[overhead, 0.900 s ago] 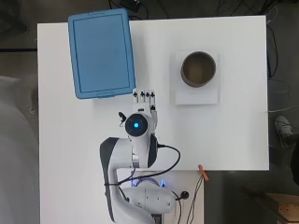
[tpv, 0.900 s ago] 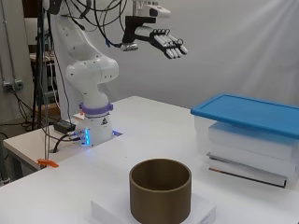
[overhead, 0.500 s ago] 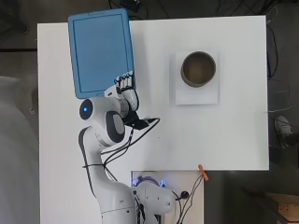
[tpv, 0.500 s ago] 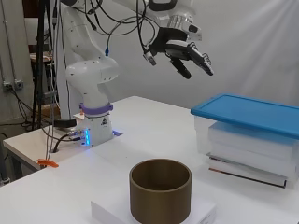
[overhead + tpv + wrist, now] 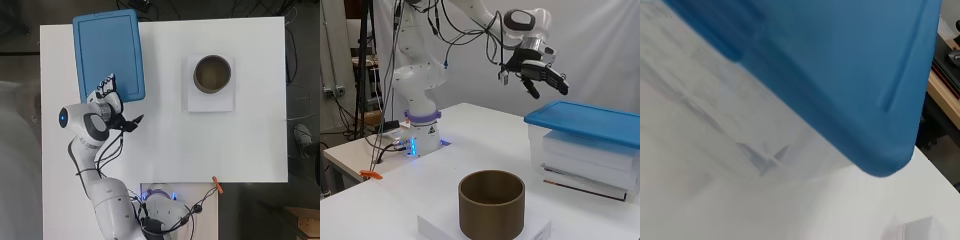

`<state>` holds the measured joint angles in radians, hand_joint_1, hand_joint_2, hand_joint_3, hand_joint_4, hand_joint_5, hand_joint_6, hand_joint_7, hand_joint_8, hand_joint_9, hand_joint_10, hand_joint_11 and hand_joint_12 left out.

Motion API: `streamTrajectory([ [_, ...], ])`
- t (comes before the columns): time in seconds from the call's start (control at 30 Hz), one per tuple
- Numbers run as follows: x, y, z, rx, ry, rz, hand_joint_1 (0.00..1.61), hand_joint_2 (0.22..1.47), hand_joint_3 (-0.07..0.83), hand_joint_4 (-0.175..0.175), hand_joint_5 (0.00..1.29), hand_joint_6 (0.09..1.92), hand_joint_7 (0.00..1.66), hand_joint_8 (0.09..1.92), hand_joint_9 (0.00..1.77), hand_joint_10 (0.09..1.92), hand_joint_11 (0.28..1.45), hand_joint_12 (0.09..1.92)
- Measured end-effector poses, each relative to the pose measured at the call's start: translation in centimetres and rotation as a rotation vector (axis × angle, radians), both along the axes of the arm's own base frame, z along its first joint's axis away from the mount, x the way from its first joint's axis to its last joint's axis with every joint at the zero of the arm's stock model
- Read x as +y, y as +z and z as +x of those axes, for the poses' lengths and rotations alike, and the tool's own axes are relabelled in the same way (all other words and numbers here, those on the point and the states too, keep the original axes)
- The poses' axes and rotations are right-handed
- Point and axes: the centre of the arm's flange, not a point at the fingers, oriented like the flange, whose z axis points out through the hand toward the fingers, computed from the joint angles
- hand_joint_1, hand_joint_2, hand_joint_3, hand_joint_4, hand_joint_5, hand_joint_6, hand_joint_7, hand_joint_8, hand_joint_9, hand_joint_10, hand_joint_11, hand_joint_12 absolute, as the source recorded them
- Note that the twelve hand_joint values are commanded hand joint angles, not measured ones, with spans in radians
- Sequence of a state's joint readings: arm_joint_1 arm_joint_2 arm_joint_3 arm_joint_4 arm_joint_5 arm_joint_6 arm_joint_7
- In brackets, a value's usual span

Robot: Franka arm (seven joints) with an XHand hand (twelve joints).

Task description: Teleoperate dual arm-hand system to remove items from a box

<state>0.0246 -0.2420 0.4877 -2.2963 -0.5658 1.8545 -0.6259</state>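
Hand [image 5: 542, 75] moved over blue lid [image 5: 107, 50] near edge, above it, fingers relaxed, holding nothing.

There is one box [image 5: 89, 87] with one blue lid [image 5: 109, 52]. One brown ring [image 5: 212, 74] stands on one white block [image 5: 210, 102]. One table [image 5: 200, 145] holds them all.

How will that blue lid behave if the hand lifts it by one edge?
The blue lid is broad, thin and flat, so it probably flexes and tilts when raised from one edge. Its smooth top may slip under the fingers. It looks light; the box beneath, apparently stacked full, likely stays put.
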Motion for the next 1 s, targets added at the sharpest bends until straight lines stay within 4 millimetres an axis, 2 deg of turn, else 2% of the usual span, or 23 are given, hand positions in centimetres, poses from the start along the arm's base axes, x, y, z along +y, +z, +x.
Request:
streamTrajectory([
  [0.2, -1.9, -1.1, -1.4, 0.014, -0.133, -0.066, 0.04, 0.90, 0.007, 0.086, 0.25, 0.09, 0.33, 0.09, 0.37, 0.09, 0.36, 0.09],
  [0.4, -3.9, -2.5, 0.5, 0.013, -0.197, -0.004, 0.05, 0.92, 0.010, 0.059, 0.28, 0.09, 0.36, 0.09, 0.38, 0.09, 0.37, 0.09],
  [0.57, -3.2, -4.2, 1.2, 0.032, -0.156, -0.010, 0.04, 0.92, 0.006, 0.060, 0.28, 0.09, 0.38, 0.09, 0.40, 0.09, 0.37, 0.09],
  [0.7, -2.4, -4.9, 0.6, 0.030, -0.127, -0.045, 0.04, 0.91, 0.000, 0.067, 0.25, 0.09, 0.35, 0.09, 0.37, 0.09, 0.35, 0.09],
  [0.83, -1.4, -5.9, -0.4, -0.065, -0.077, -0.179, 0.03, 0.91, -0.001, 0.069, 0.21, 0.09, 0.31, 0.09, 0.33, 0.09, 0.34, 0.09],
  [0.87, -1.4, -6.2, -0.8, -0.084, -0.063, -0.203, 0.06, 0.93, 0.002, 0.081, 0.30, 0.09, 0.38, 0.09, 0.41, 0.09, 0.35, 0.09],
  [0.9, -1.3, -6.4, -1.4, -0.109, -0.034, -0.238, 0.36, 1.04, 0.001, 0.117, 0.48, 0.49, 0.57, 0.09, 0.60, 0.09, 0.48, 0.09],
  [0.93, -1.4, -6.5, -1.9, -0.128, -0.013, -0.254, 0.69, 1.12, 0.010, 0.092, 0.62, 0.83, 0.66, 0.58, 0.79, 0.15, 0.63, 0.09],
  [0.97, -1.5, -6.4, -2.3, -0.148, 0.006, -0.256, 0.92, 1.16, 0.015, 0.042, 0.75, 0.96, 0.70, 0.99, 0.82, 0.53, 0.73, 0.14],
  [1.0, -1.8, -6.5, -2.7, -0.171, 0.032, -0.242, 1.05, 1.17, 0.009, 0.005, 0.86, 0.96, 0.75, 1.20, 0.81, 0.81, 0.76, 0.18],
])
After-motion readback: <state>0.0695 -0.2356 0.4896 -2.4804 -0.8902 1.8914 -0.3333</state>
